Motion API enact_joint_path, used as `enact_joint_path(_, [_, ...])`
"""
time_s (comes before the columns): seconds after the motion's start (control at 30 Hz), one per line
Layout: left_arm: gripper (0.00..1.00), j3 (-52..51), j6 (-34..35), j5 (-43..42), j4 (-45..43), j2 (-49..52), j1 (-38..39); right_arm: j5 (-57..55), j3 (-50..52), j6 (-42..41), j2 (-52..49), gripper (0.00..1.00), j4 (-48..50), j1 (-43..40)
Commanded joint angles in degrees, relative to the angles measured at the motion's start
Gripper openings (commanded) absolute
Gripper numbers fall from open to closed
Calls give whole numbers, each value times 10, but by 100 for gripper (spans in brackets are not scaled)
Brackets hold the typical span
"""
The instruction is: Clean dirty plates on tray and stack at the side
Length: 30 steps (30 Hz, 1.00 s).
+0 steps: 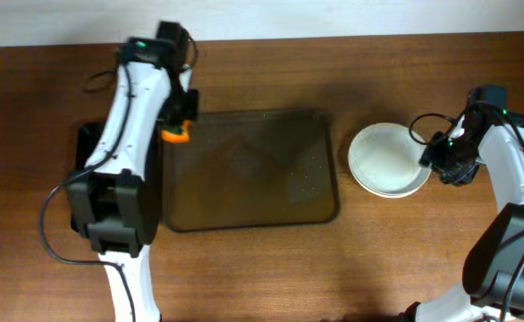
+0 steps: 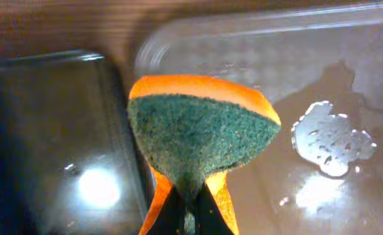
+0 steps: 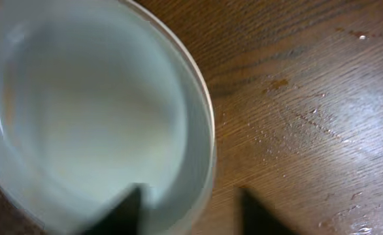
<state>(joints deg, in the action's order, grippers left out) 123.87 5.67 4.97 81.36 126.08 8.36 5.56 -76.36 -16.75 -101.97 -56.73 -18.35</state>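
The overhead view gives the layout: the left claw [image 1: 176, 127] is closed on an orange sponge [image 1: 174, 136] over a corner of the brown tray [image 1: 244, 219]; a black tray [image 1: 87, 141] lies on the claw's other side, largely covered by the left arm. The white plates [image 1: 385, 159] sit stacked on the table [image 1: 262, 268] beside the brown tray, not in it, with the right claw [image 1: 434, 163] at the stack's far rim.

Only the left wrist view shows the sponge's green scouring face, pinched at its narrow middle, and a water puddle [image 2: 332, 137] on the tray.

Only the right wrist view shows the right claw's jaws apart; one finger [image 3: 127, 210] hangs over the blurred top plate, the other over bare table, the rim between them.
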Motion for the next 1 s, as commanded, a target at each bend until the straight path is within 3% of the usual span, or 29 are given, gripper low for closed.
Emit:
enact_joint_path(0.0, [0, 59, 12, 4, 38, -35, -45, 61, -24, -3, 1, 60, -2, 1])
enact_joint_path(0.13, [0, 52, 14, 4, 75, -43, -119, 178, -71, 5, 13, 57, 7, 63])
enact_joint_path(0.27, [0, -7, 14, 4, 89, -43, -191, 115, -73, 4, 13, 63, 22, 189])
enact_joint_path(0.37, [0, -111, 14, 4, 42, -43, -219, 74, -73, 4, 13, 69, 25, 252])
enact_joint_path(0.4, [4, -170, 14, 4, -7, -43, -224, 72, -73, 4, 13, 69, 28, 271])
enact_joint_path(0.47, [28, -227, 14, 4, -63, -43, -227, 72, -73, 4, 13, 69, 30, 286])
enact_joint_path(0.53, [80, -271, 14, 4, -115, -43, -227, 72, -73, 4, 13, 69, 30, 289])
enact_joint_path(0.57, [96, -273, 14, 2, -121, -43, -227, 73, -73, 4, 13, 69, 29, 289])
enact_joint_path(0.73, [100, -184, 13, -56, -98, -89, -220, 73, -85, 5, 14, 68, 25, 288])
enact_joint_path(0.87, [100, -111, 12, -78, -113, -189, -173, 53, -213, 5, 47, 69, -51, 271])
enact_joint_path(0.9, [100, -111, 12, -78, -117, -208, -162, 50, -254, 5, 54, 73, -79, 264])
enact_joint_path(0.93, [100, -111, 12, -77, -117, -223, -153, 47, -306, 18, 63, 98, -111, 257])
enact_joint_path(0.97, [100, -111, 12, -76, -117, -230, -148, 47, -364, 39, 73, 98, -150, 248])
